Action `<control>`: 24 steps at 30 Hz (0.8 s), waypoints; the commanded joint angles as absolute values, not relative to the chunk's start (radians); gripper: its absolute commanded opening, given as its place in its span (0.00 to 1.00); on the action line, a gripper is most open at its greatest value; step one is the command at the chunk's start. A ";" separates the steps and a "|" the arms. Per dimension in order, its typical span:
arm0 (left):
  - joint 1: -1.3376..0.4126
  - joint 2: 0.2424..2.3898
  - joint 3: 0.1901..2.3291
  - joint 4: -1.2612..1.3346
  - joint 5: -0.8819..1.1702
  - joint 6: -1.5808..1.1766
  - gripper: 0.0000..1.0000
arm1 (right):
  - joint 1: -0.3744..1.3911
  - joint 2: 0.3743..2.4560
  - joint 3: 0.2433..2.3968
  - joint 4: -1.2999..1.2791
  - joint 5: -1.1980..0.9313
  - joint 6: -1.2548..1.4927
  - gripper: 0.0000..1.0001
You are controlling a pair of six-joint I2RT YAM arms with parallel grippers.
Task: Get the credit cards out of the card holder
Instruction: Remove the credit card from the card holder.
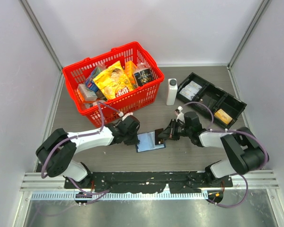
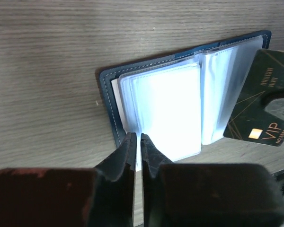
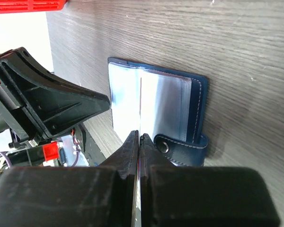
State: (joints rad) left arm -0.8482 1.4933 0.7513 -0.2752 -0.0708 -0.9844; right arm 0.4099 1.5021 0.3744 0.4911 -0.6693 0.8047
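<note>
The navy card holder (image 1: 148,141) lies open on the table with its pale clear sleeves (image 2: 165,111) up and its snap tab (image 3: 180,150) at one end. My left gripper (image 1: 134,135) is at its left edge, its jaws nearly closed on the edge of a sleeve (image 2: 138,138). My right gripper (image 1: 164,134) is shut on a dark credit card (image 2: 260,109) with gold lines and "VIP" on it, held over the holder's right part. That card shows edge-on in the right wrist view (image 3: 140,106). An orange-gold card (image 1: 223,116) lies in the black tray.
A red basket (image 1: 146,92) full of packets stands at the back left. A white bottle (image 1: 172,91) stands beside it. A black compartment tray (image 1: 213,97) with white packets (image 1: 191,90) sits at the back right. The wall rails close both sides.
</note>
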 commanded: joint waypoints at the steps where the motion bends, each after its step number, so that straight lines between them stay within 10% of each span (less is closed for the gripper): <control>1: -0.842 1.396 0.767 -0.311 -0.124 -0.968 0.17 | 0.407 1.341 0.434 0.261 -0.563 0.690 0.01; 11: -0.842 1.146 0.701 -0.102 -0.077 -0.969 0.87 | 0.407 1.014 0.397 0.322 -0.479 0.800 0.01; 24: -0.856 1.025 0.560 0.487 0.037 -0.979 0.98 | 0.408 0.770 0.226 0.823 -0.394 1.146 0.02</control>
State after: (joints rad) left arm -0.8471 1.0187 0.5644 0.2272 -0.0090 -0.9878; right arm 0.4099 0.8017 0.2626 0.5789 -0.4442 1.0115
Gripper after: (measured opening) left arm 0.974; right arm 0.051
